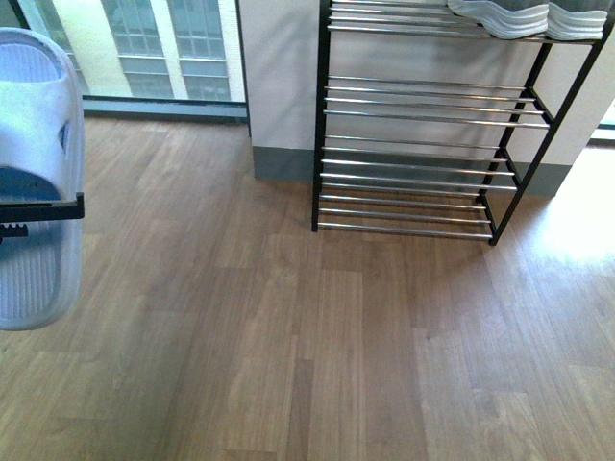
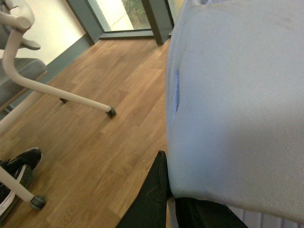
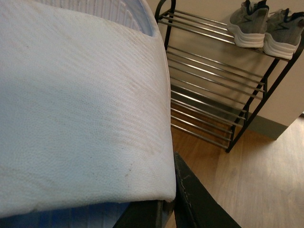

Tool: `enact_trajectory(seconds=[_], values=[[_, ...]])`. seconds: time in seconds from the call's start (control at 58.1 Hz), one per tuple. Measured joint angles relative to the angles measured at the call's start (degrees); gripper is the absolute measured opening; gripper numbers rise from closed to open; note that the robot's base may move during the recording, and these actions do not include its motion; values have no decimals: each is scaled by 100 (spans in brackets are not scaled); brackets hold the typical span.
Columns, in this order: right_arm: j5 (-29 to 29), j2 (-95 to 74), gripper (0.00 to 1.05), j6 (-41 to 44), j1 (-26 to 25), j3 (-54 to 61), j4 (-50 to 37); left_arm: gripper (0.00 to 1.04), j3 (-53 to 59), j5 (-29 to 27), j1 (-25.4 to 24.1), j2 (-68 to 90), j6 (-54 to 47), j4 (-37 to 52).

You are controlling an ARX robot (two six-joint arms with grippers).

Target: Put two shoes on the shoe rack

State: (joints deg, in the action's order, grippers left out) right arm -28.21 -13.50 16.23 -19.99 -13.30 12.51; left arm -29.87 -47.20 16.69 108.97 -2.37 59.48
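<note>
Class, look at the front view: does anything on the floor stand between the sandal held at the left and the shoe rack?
Nothing visible does. Bare wooden floor lies between the sandal and the shoe rack. Only grey sneakers occupy its top tier.

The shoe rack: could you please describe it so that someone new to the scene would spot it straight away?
Look past the wooden floor to the pale wall right of the window. There stands the shoe rack, a thin black frame with tiers of shiny chrome bars. Only it carries shoes: grey sneakers on its top tier.
</note>
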Motion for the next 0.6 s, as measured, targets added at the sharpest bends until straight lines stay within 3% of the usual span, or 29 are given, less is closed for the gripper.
enact_trajectory(seconds=[0.602], values=[[2,2,1,0,2,0,0,2,-4,0,-7,0,0,0]])
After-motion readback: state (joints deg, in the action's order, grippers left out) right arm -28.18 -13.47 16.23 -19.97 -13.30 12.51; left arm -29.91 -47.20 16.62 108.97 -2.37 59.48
